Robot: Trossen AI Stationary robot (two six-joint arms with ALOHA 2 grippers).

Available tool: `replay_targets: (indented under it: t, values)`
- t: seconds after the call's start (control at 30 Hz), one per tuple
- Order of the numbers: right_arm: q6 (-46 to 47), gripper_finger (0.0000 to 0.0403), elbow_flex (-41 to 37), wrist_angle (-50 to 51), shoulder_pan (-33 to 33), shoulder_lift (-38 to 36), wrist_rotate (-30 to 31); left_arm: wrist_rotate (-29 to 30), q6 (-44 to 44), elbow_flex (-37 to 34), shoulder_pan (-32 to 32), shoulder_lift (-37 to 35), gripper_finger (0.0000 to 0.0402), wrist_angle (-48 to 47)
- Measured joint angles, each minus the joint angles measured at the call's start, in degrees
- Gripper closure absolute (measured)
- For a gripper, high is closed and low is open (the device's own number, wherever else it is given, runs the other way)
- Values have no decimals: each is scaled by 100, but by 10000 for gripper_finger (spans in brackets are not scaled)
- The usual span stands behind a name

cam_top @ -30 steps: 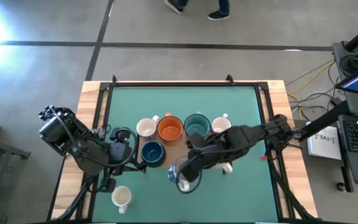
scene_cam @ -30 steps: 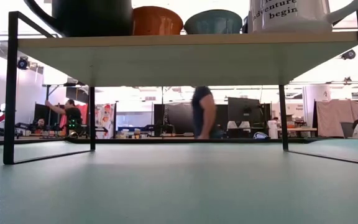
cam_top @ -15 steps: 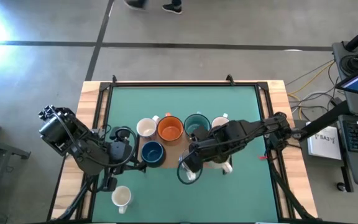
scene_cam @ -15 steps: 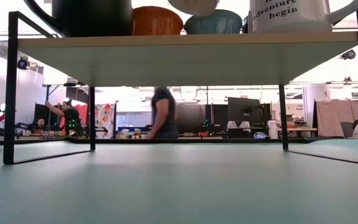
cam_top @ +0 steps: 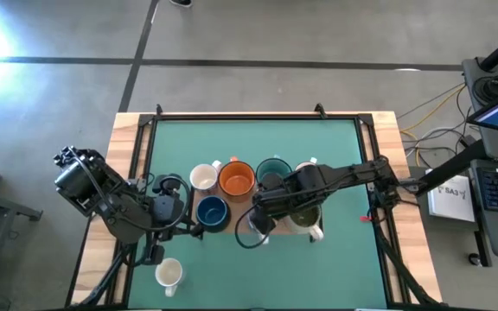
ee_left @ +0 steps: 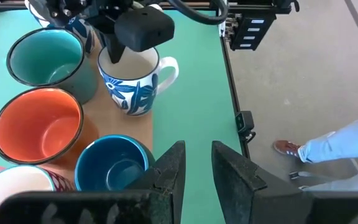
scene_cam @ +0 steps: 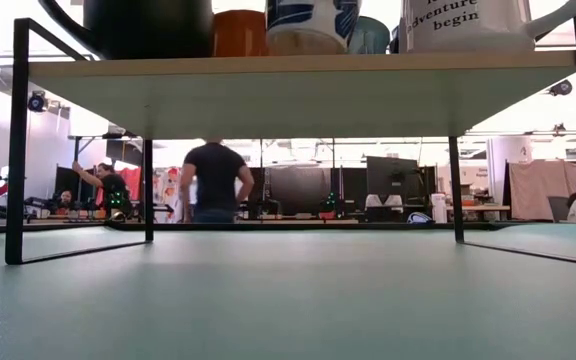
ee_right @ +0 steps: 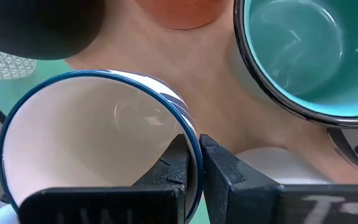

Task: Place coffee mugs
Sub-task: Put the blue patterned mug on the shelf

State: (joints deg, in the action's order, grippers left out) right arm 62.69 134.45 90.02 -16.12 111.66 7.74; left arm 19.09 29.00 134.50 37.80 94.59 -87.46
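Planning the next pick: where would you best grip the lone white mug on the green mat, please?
Probably pinch the rim wall of the white mug from straight above, one finger inside: it stands upright, mouth open upward, with bare green mat around it. The right gripper holds the blue-patterned mug likewise.

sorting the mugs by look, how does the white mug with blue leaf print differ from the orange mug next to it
The white mug with blue leaf print has a patterned outside and pale inside; the orange mug is plain orange inside and out. The right gripper pinches the printed mug's rim; nothing touches the orange one. Only the orange mug stands upright on the wooden shelf.
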Motion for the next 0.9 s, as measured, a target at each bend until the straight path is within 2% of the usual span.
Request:
replay_targets:
  t: [0.9]
  values:
    - [-295,390,0,-1,116,47,-67,4,108,0,0,11,341,2]
